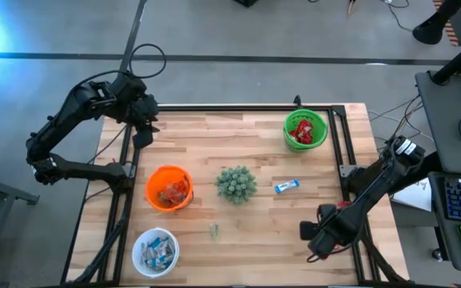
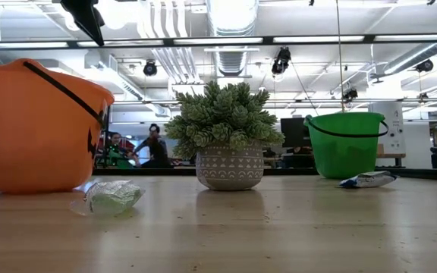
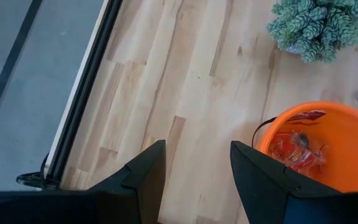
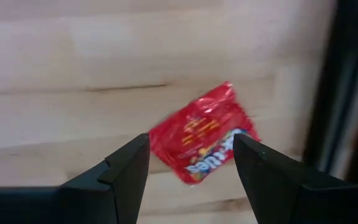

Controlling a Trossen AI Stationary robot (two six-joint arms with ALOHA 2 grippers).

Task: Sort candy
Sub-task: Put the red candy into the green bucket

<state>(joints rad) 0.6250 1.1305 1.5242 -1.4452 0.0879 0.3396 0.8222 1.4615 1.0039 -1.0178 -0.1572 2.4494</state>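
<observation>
The spiky plant [image 1: 236, 184] stands mid-tabletop [image 1: 254, 144] with bare wood around it. The right gripper [image 4: 191, 163] sits at the tabletop's right edge, beside the black frame rail [image 4: 347, 81]; jaws wide, holding nothing, a red candy packet [image 4: 202, 134] lying flat on the wood between them. The left gripper [image 3: 196, 168] is over the far-left corner, jaws wide and empty.

Left of the plant: orange bowl [image 1: 169, 188]. Right of it: blue-and-white bar [image 1: 286, 186]. Far right of it: green bowl [image 1: 306, 130]. Near side of it: small green piece [image 1: 214, 231] and, further left, white bowl [image 1: 155, 251].

Red packet [image 4: 204, 140] flat on wood
</observation>
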